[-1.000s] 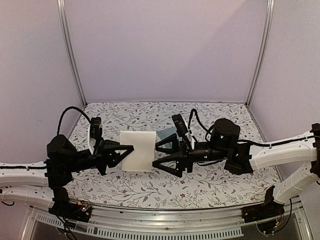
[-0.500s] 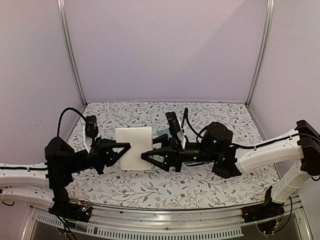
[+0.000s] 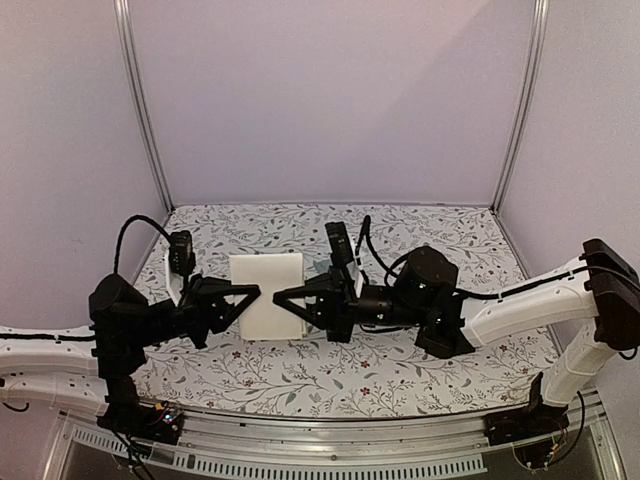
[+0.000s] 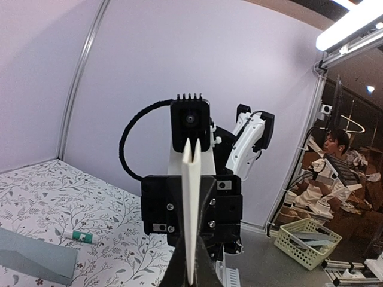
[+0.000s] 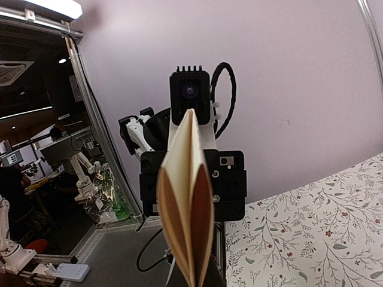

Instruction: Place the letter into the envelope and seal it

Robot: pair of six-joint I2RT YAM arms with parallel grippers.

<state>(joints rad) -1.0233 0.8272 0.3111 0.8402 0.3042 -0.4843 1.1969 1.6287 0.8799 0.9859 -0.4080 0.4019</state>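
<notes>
Both my tools are clenched on the letter, which I hold up off the table near its centre. Left tool has the 9 o'clock edge, right tool the 3 o'clock edge.

Right wrist view: the folded leaves bow apart.

Risks:
- If my arms pull apart, the paper tears or slips out.
- If they crowd together, it buckles.
- The envelope lies at 1 o'clock of the letter with nothing holding it, so it may skid when the letter goes in.
</notes>
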